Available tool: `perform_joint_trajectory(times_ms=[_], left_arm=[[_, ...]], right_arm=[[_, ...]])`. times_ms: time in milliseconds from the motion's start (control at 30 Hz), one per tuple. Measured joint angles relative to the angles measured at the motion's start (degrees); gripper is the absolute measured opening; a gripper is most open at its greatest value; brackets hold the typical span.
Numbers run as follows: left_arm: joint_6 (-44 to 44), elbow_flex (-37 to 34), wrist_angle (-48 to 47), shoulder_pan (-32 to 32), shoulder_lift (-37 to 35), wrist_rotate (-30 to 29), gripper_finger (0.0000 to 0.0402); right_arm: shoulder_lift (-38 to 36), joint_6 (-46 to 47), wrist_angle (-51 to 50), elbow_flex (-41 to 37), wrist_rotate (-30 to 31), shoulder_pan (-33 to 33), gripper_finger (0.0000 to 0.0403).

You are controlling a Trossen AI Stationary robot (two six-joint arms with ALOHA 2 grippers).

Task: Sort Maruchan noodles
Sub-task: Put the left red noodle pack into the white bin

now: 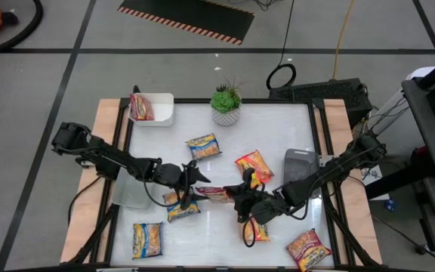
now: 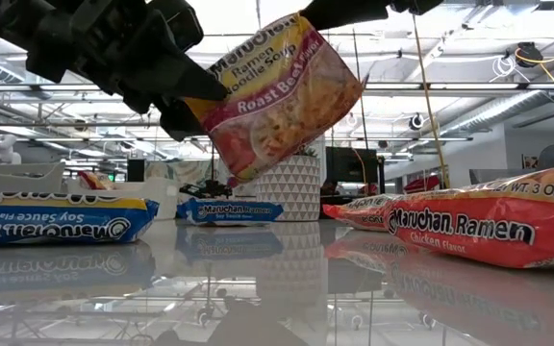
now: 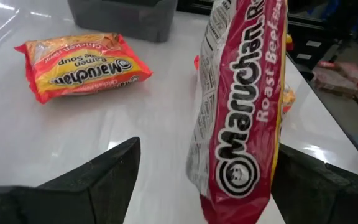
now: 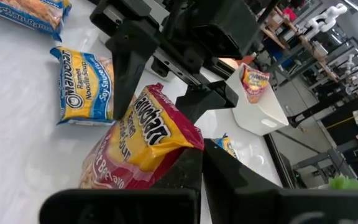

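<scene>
Dark-red crinkly Roast Beef Maruchan noodle packet (image 2: 279, 96) pinched aloft by clenched right gripper (image 1: 242, 196), left gripper (image 1: 193, 183) spread around it; three blue-yellow, two orange, two dark-red packets elsewhere.

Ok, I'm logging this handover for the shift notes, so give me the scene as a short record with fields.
held item: roast beef packet, lifted above the table
right gripper: shut on one end of the packet
left gripper: open, jaws either side of the packet's other end
white tray: one packet inside
grey tray: no packet visible inside
other packets: scattered on the table
</scene>
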Motion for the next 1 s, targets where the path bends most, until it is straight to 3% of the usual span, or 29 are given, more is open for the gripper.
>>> perform_joint_trajectory(times_ms=[533, 800, 1000], left_arm=[[3.72, 0.02, 0.62, 1.26, 0.0, -0.37, 0.0111], [4.75, 0.02, 0.53, 4.88, -0.44, 2.96, 0.0086], [4.95, 0.02, 0.53, 6.22, -0.44, 7.11, 0.0085]], right_arm=[[0.04, -2.34, 0.47, 0.0, 3.45, 0.0, 0.0], [0.02, -3.36, 0.49, 0.0, 3.8, 0.07, 0.0007], [-0.08, -6.28, 0.56, 0.0, 9.63, 0.17, 0.0051]])
